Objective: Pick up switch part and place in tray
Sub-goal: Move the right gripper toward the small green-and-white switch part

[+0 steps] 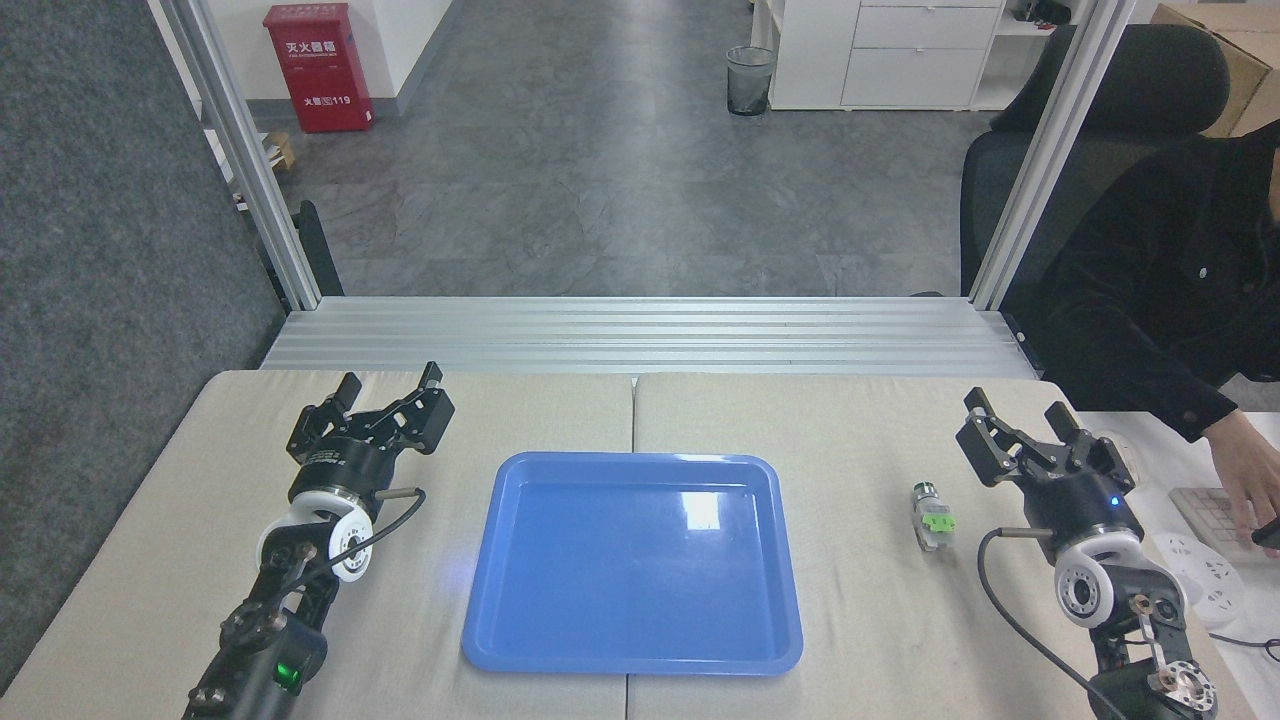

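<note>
A large flat glossy blue plastic tray (632, 560) with a low rim lies at the middle of the beige padded table (850, 420), stopping short of its near edge. The small white plastic switch part (932, 516), with its green middle and dark metal end, lies on the table toward the right edge, well apart from the tray and near the right gripper (1020, 418). That gripper and the left gripper (388, 386), near the left edge, both hold their jaws spread apart and grip nothing.

Counter (860, 420), beige padded top, centre seam. Blue tray (520, 620) lies flat at centre. Switch part (931, 517) lies at 3 o'clock of tray, apart.
</note>
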`<action>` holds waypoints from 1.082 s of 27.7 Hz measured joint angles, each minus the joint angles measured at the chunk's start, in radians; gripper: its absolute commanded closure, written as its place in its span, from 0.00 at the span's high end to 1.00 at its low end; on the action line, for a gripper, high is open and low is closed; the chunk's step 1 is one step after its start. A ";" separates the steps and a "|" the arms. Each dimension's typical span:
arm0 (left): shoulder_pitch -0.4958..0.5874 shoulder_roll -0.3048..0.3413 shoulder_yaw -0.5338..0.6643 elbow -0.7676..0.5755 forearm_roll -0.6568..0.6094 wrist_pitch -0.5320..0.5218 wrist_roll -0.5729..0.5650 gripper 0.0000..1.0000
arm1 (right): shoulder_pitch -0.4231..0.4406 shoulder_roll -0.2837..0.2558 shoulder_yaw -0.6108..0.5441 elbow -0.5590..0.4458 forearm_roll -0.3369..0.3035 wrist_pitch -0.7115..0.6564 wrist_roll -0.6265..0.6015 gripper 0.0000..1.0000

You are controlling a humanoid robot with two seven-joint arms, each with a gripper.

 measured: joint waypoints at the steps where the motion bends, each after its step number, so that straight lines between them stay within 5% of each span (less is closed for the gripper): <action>1: 0.000 0.000 0.000 0.000 0.000 0.000 0.000 1.00 | 0.000 0.000 0.000 0.000 0.000 0.000 0.000 0.98; 10: 0.000 0.000 0.000 0.000 0.000 0.000 0.000 1.00 | 0.000 -0.008 0.001 0.003 0.008 0.000 0.005 0.98; 30: 0.000 0.000 0.000 0.000 0.000 0.000 0.000 1.00 | 0.009 -0.055 0.012 0.030 0.186 -0.003 -0.062 0.98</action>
